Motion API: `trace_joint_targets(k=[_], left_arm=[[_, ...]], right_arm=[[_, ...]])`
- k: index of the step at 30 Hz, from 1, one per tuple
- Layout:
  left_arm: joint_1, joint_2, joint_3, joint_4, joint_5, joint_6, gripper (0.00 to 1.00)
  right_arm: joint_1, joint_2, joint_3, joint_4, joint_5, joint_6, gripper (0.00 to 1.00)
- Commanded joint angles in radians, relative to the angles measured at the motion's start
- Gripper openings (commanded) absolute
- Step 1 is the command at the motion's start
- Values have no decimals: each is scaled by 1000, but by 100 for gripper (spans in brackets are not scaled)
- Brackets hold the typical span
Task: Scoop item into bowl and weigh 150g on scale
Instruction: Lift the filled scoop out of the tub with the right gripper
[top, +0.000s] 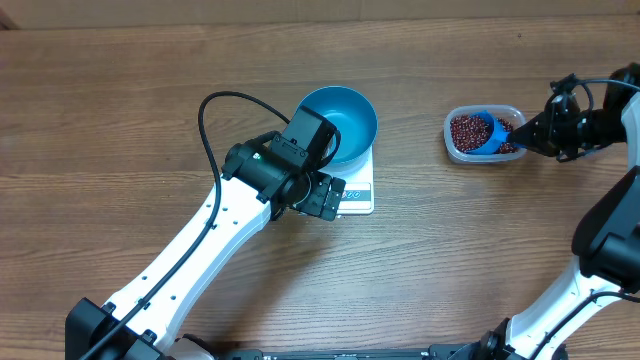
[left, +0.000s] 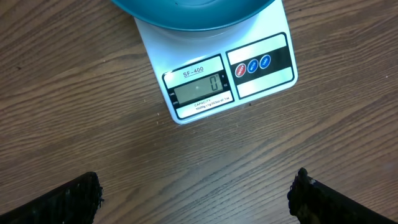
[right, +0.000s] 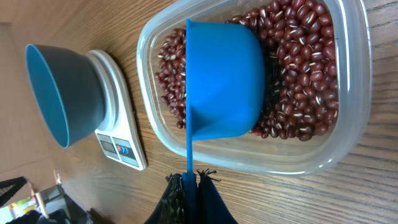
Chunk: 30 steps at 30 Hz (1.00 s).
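The blue bowl stands on the white scale, and no beans show in it. The scale's display reads zero, with the bowl's rim just above it. My left gripper hovers open over bare wood in front of the scale, holding nothing. At the right, dark red beans fill a clear tub. My right gripper is shut on the thin handle of a blue scoop. The scoop's cup lies on its side in the beans. In the overhead view the right gripper is at the tub's right edge.
The left arm runs diagonally from the table's front left up to the scale. Its black cable loops to the left of the bowl. The right arm comes up along the right edge. Wooden tabletop surrounds everything.
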Motion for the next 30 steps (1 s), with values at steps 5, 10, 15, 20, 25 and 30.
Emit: trace_joint_targets(k=[5, 10, 15, 20, 25, 30], left_arm=[[4, -24, 6, 1, 8, -2, 100], [4, -24, 6, 1, 8, -3, 99], [4, -24, 6, 1, 8, -3, 100], [4, -24, 6, 1, 8, -3, 99], [4, -24, 6, 1, 8, -3, 100], [4, -24, 6, 1, 8, -3, 100]], right_arm=[[-21, 4, -14, -6, -53, -40, 4], [-23, 4, -21, -23, -92, -98, 4], [-47, 4, -25, -32, -143, -120, 4], [-94, 4, -25, -60, -206, -159, 4], [-126, 4, -25, -88, -250, -203, 4], [-149, 4, -25, -90, -269, -203, 4]])
